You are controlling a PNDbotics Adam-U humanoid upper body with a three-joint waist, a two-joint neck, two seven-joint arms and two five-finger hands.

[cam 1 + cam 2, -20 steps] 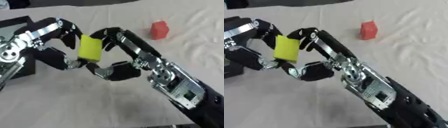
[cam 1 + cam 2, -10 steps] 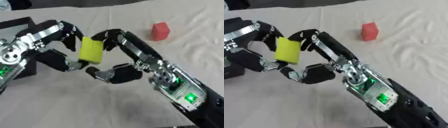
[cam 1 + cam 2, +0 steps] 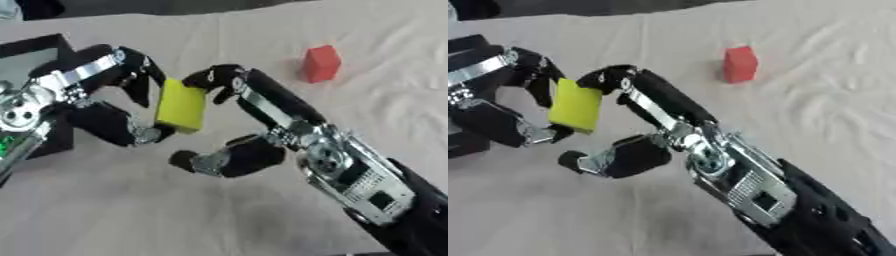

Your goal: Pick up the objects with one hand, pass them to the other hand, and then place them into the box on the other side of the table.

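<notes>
- The left hand (image 3: 83, 107) comes in from the left edge, with its fingers arched over the top of the yellow block (image 3: 181, 105) and its thumb curled in under the bottom, so it's pinching the block top and bottom.
- The block is up off the cloth, held a bit tilted, roughly mid-left in the scene.
- The right hand (image 3: 262, 125) reaches in diagonally from the near right corner, forearm stretched toward the far left.
- Its fingers (image 3: 229, 80) are right at the top right corner of the block. Looks like touching, but I can't say for sure.
- The right thumb (image 3: 610, 157) hangs lower and nearer, clearly apart from the block with a gap between them. So this hand is spread rather than clamping anything.
- A red block (image 3: 739, 63) sits on its own on the far right side of the table (image 3: 385, 95), well apart from both hands.
- The table is covered in a wrinkly beige cloth.
- There's a dark box (image 3: 35, 55) at the far left, partly hidden behind the left arm. Can't make out what's in it.
</notes>
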